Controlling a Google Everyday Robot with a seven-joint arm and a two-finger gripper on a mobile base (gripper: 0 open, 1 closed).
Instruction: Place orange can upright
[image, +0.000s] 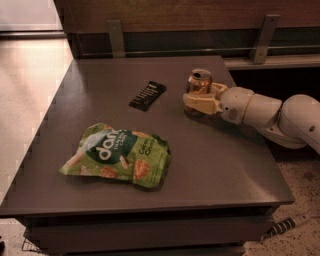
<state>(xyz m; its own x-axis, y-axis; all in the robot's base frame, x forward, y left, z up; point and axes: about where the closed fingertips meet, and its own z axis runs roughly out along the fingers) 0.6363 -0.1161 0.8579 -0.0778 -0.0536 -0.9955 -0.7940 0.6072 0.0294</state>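
Dark table (210, 170): green snack bag (117, 156) front-left, black bar (148, 95) mid-back. Right side: orange can (200, 81) upright, gripper (202, 97) releasing it.

Matt plastic claw (201, 103) on shiny metal orange can (200, 80); tbl (220, 160) matt, bag (117, 157) glossy.

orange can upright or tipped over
Upright: the orange can has its silver top facing up, with the gripper opening around its lower half.

The orange can (201, 81) stands upright at two o'clock on the counter (215, 165). The gripper (199, 97) reaches in from three o'clock, fingers opening around its lower half. A black wrapped bar (148, 95) lies at twelve, a green snack bag (117, 157) at eight.
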